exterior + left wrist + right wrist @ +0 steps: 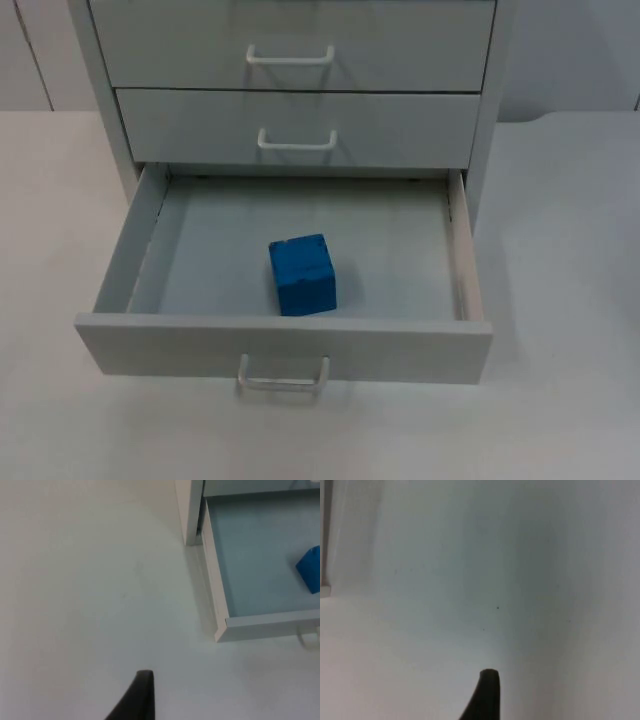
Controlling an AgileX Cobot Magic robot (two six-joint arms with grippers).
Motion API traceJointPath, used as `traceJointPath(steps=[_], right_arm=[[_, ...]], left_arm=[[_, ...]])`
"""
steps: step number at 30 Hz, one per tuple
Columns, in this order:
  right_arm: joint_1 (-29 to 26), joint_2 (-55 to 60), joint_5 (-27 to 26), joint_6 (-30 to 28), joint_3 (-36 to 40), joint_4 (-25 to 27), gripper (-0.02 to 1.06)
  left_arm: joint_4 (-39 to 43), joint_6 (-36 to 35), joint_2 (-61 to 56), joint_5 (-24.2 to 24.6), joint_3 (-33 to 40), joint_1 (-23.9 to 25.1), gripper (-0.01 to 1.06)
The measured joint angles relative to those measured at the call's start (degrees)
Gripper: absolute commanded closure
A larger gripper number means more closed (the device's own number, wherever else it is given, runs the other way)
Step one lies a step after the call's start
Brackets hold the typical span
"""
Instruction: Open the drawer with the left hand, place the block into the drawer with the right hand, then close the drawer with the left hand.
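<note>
The blue block [301, 274] lies inside the pulled-out bottom drawer [285, 345] of a white cabinet, near the middle and close to the front wall. Nothing touches it. My left gripper [142, 692] hovers over bare table to the left of the drawer, apart from it. From there I see the drawer's left front corner [223, 626] and part of the block [311, 570]. My right gripper [487, 692] hangs over bare table off to the cabinet's right, holding nothing that I can see.
The two upper drawers are shut, each with a white bar handle [290, 55] [297, 140]. The open drawer's handle [283, 378] juts toward the table's front. White table top [560, 400] stretches on both sides of the cabinet.
</note>
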Motion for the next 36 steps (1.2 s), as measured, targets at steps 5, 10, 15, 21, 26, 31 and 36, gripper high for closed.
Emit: traceJointPath(steps=[5, 10, 15, 21, 26, 31, 36], right_arm=[[0.0, 0.0, 0.0, -0.2, 0.0, -0.7, 0.25], [0.0, 0.0, 0.0, -0.5, 0.0, -0.7, -0.01], [0.0, 0.0, 0.0, -0.5, 0.0, -0.7, -0.01], [0.0, 0.0, 0.0, -0.5, 0.0, -0.7, -0.01], [0.0, 0.0, 0.0, -0.8, 0.0, -0.7, -0.01], [0.0, 0.0, 0.0, -0.8, 0.0, -0.7, -0.01], [0.0, 0.0, 0.0, -0.8, 0.0, -0.7, -0.01]], left_arm=[[0.0, 0.1, 0.0, 0.0, 0.0, 0.0, 0.0], [-0.8, 3.5, 1.1, 0.0, 0.0, 0.0, 0.0], [-8.0, 10.4, 6.9, 0.6, -1.1, 0.0, 0.3], [-15.6, 17.9, 17.8, 5.1, -8.5, 0.0, 0.87], [-22.5, 28.4, 26.3, 6.6, -11.5, -2.5, 1.05], [-21.1, 30.1, 29.9, 2.6, -11.5, -10.9, 1.05], [-9.2, 25.3, 33.2, -2.6, -11.6, -23.4, 1.05]])
